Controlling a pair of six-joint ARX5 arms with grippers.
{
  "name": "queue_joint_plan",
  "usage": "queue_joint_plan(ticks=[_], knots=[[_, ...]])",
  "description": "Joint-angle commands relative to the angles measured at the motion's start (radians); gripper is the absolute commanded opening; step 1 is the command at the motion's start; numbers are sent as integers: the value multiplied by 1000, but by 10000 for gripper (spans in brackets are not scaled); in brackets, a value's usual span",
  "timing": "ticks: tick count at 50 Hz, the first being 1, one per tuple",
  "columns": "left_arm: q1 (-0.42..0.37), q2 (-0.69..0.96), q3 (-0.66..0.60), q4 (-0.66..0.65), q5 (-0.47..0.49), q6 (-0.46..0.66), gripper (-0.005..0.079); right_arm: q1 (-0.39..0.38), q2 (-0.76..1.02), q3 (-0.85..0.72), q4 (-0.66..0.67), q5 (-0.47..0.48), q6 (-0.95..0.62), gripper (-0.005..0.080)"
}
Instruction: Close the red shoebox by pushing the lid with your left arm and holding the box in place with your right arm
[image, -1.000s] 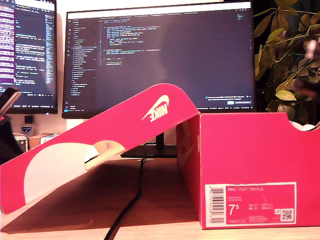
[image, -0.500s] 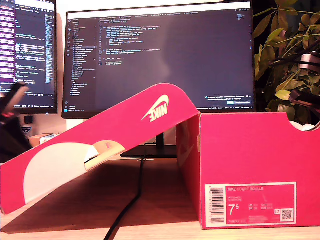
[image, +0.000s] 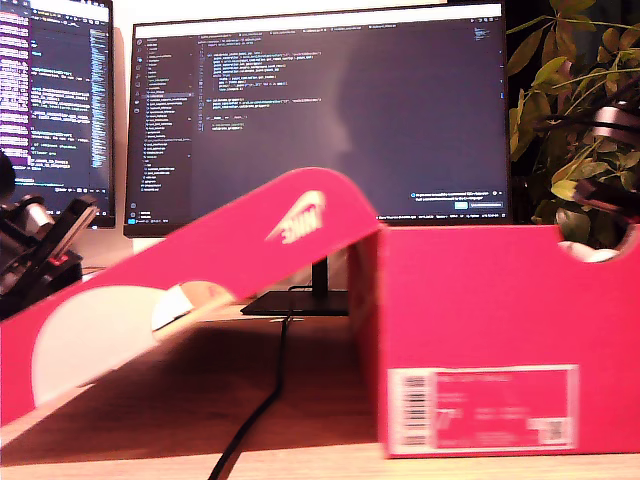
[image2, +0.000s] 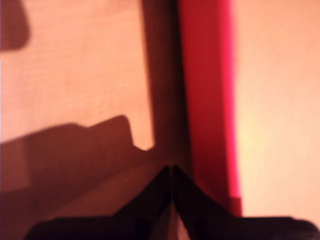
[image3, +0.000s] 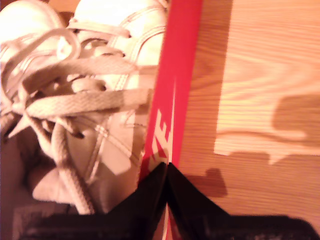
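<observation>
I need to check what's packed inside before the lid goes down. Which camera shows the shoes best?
The second wrist view: the white shoes with loose laces fill much of it, beside the red box wall. The exterior view shows only a pale sliver at the box's notch. The first wrist view shows no shoes.

Two monitors full of dark code sit at the back of a wooden desk, black cable trailing forward, leafy plant on the exterior view's right.

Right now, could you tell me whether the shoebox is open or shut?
Open: the lid slopes away from the box down to the desk, and shoes show inside.
</observation>
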Motion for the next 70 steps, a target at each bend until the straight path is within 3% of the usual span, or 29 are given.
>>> queue_joint_plan(ticks=[1, 16, 37, 50, 70], knots=[[-13, 23, 6, -1, 37, 0, -19, 41, 8, 2, 5, -26, -6, -12], [-13, -42, 106, -80, 89, 5, -19, 68, 8, 2, 5, -25, -5, -12], [-13, -309, 252, -307, 90, 41, -19, 68, 8, 2, 13, -26, -5, -12], [-26, -394, 290, -318, 91, 23, -19, 76, 8, 2, 13, -59, 8, -12], [-134, -391, 346, -254, 65, -34, -19, 89, 8, 2, 13, -67, 29, -12]])
